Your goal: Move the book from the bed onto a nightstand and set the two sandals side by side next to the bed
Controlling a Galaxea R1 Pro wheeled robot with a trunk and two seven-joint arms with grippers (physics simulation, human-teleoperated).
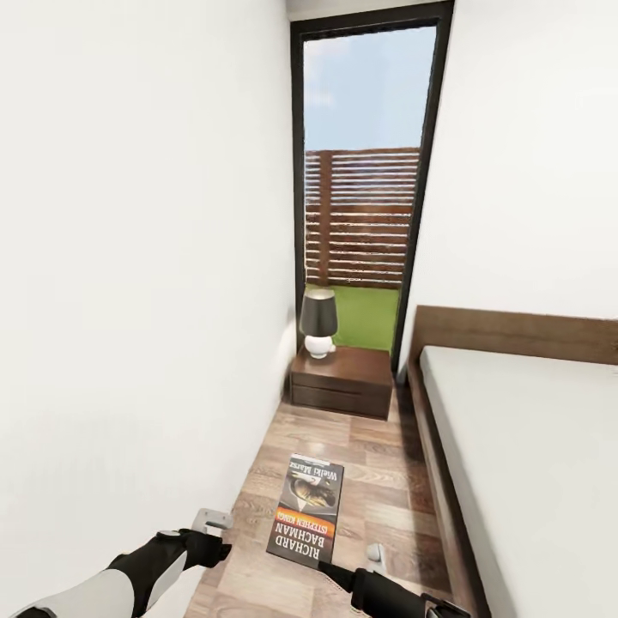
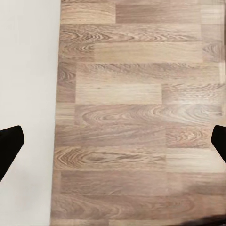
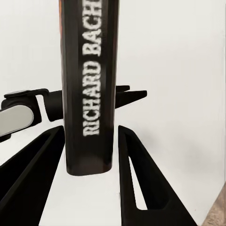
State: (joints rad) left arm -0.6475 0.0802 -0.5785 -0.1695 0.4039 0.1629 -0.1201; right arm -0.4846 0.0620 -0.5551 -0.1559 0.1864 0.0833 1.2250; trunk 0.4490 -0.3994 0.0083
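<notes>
Carrying the book [image 1: 306, 509] toward the far nightstand [image 1: 343, 381], pinched in right gripper [image 3: 92, 141] above the floor [image 1: 369, 463]; left gripper [image 2: 113, 141] spread, empty. Next, probably: advance, lower beside the lamp [image 1: 318, 321].

Book [image 1: 306, 511] clamped flat, cover up

left tool [image 2: 113, 141] fingertips [image 2: 9, 146] apart | plank floor [image 2: 136, 117] | white wall [image 2: 26, 61]
</notes>
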